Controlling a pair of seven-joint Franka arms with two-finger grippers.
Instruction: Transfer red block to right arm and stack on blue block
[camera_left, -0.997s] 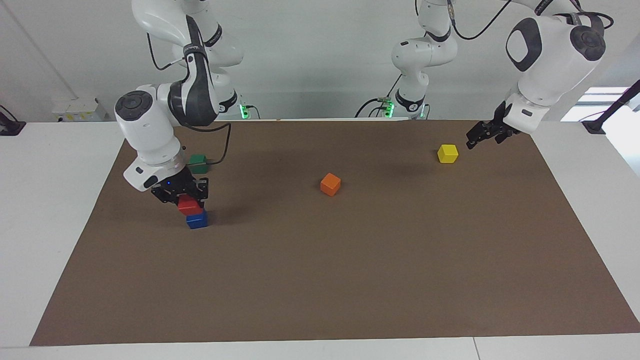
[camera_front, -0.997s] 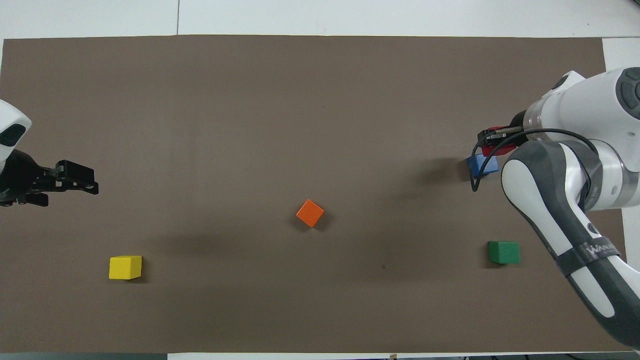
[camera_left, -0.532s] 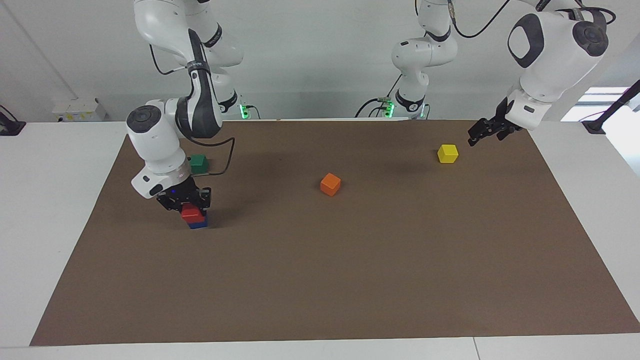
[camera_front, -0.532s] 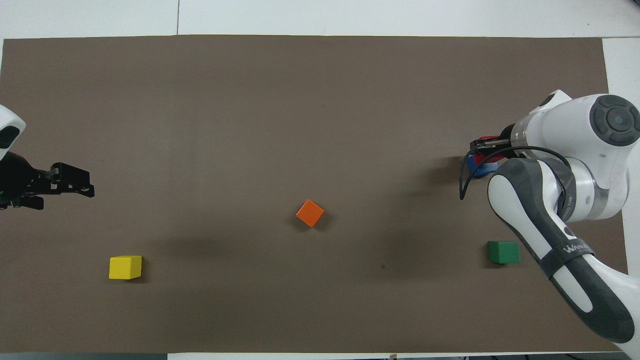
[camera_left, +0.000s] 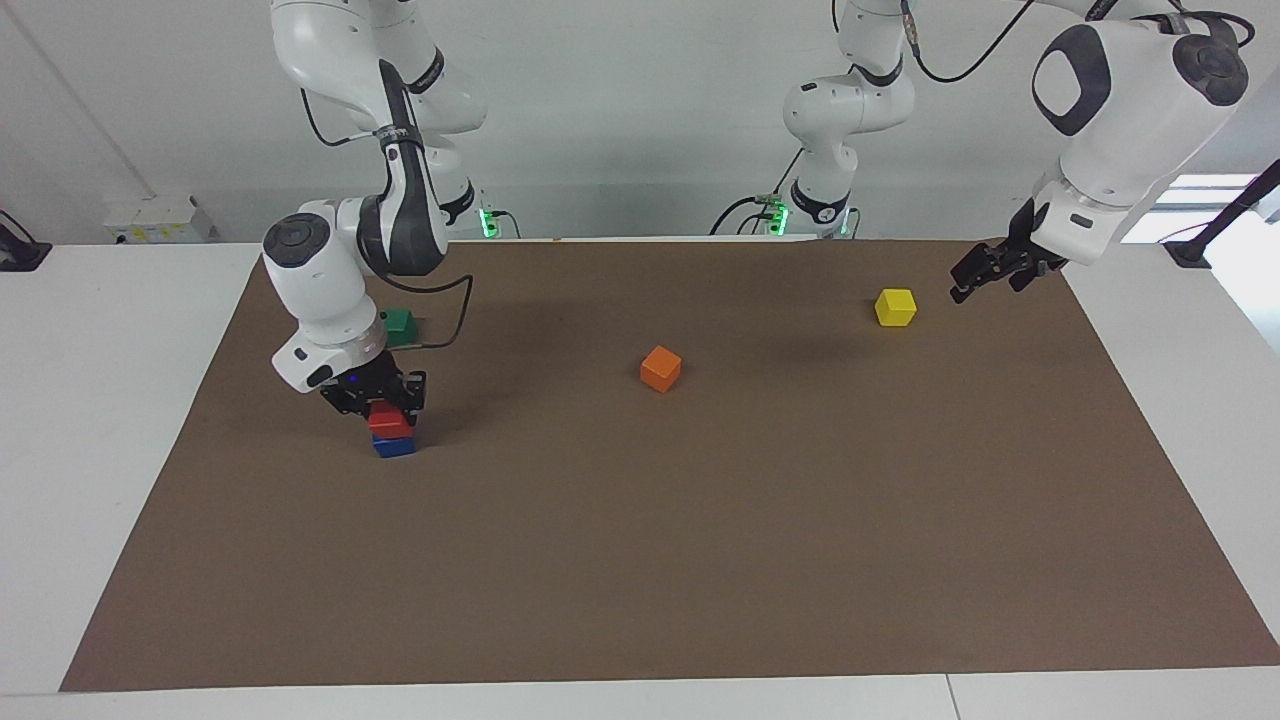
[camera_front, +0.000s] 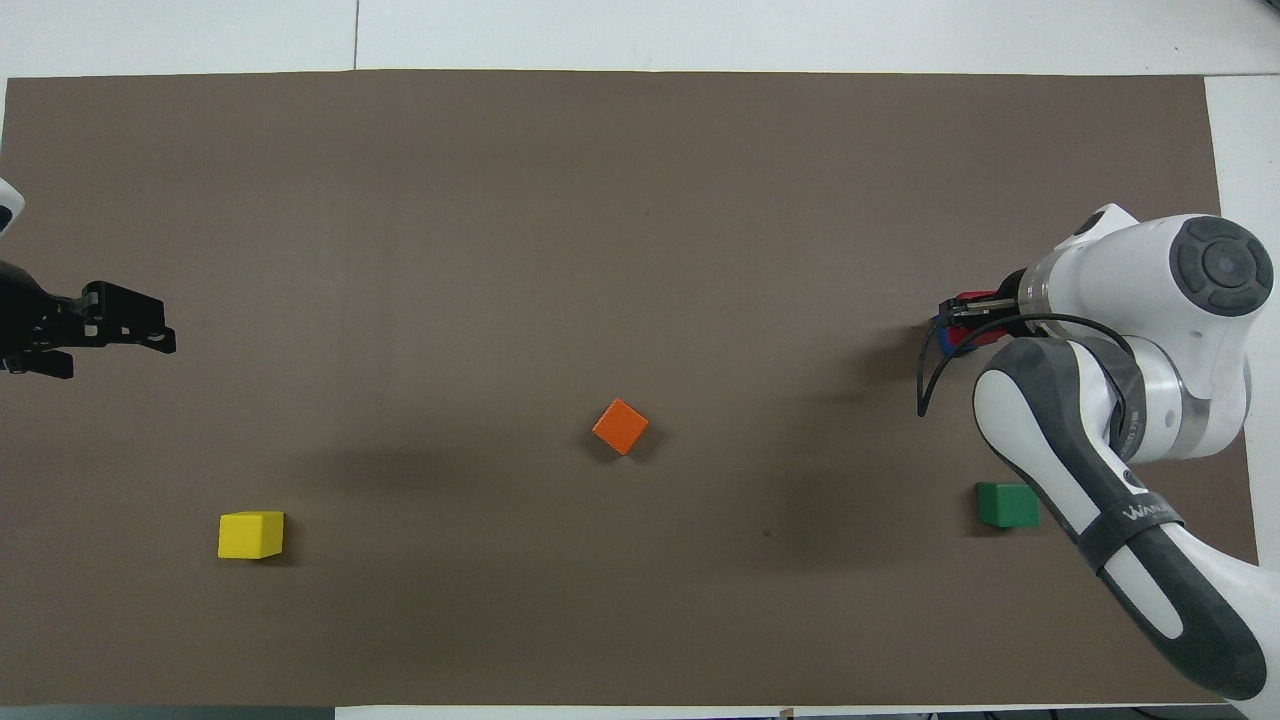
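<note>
Toward the right arm's end of the mat, the facing view is showing the right gripper (camera_left: 385, 402) clamping the red block (camera_left: 389, 421), which is sitting on the blue block (camera_left: 394, 446). From overhead, the left gripper (camera_front: 150, 330) is hanging parted, well apart from the yellow block (camera_front: 251, 534).

Red block (camera_left: 389, 420), bright red, plain faces. Blue block (camera_left: 394, 446), deep blue. Green cube (camera_left: 401, 324), dark green. Orange cube (camera_left: 661, 368), plain orange. Yellow cube (camera_left: 895, 306), bright yellow. Mat (camera_left: 700, 520), flat brown. Table (camera_left: 100, 330), white. Arms white with dark grey bands. Right gripper (camera_left: 375, 395) black, small blue light. Left gripper (camera_left: 985, 270) black.
</note>
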